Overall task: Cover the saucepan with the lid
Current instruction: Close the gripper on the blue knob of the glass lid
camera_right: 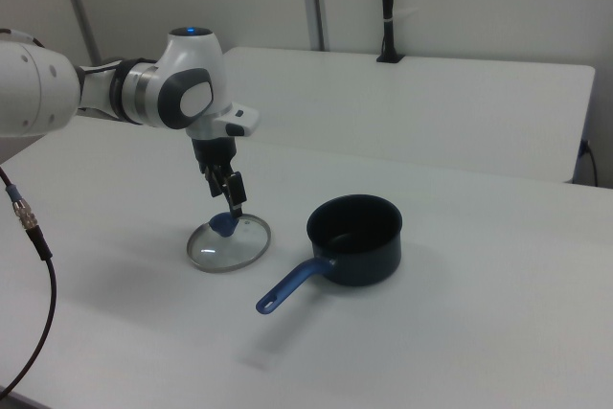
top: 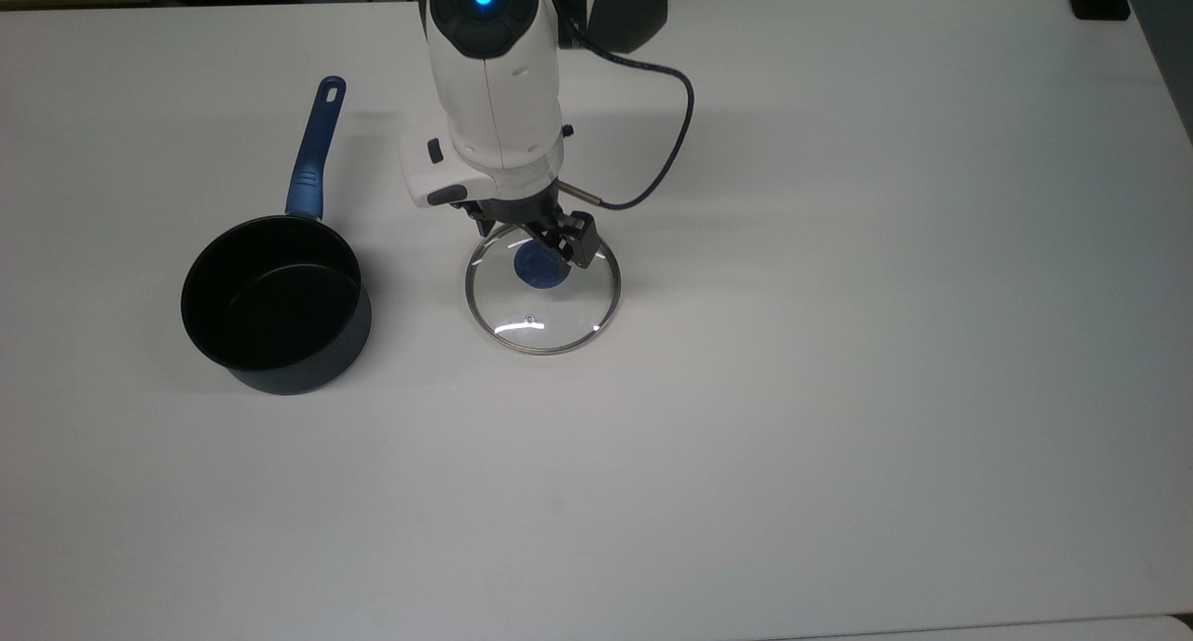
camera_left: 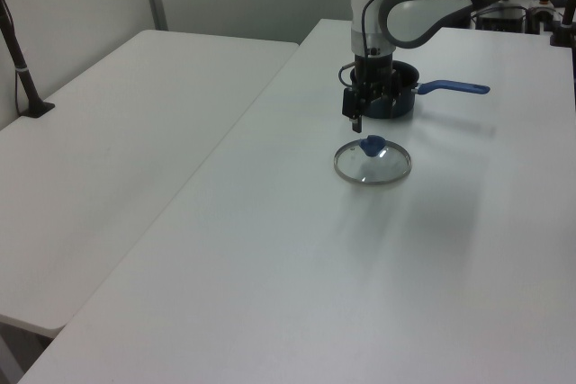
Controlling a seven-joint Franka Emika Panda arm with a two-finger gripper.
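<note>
On the white table [top: 839, 389], largest of all, the white arm [top: 494, 91] reaching down from the top view's upper edge, a dark cable [top: 666, 147] looping off its wrist. Next in size, the black saucepan [top: 275, 301], standing upright and open at the top view's left, blue handle [top: 312, 156] pointing toward the top view's upper edge. Well apart from it, toward the top view's centre, the glass lid [top: 541, 315] lying flat on the table, blue knob [top: 536, 270] up, not on the saucepan. Smallest, the hand [top: 539, 234] hanging over the knob, fingers spread wide and holding nothing; in the right view [camera_right: 228, 196] low above the lid [camera_right: 228, 246], one finger [camera_right: 236, 190] near the knob, contact impossible to tell
</note>
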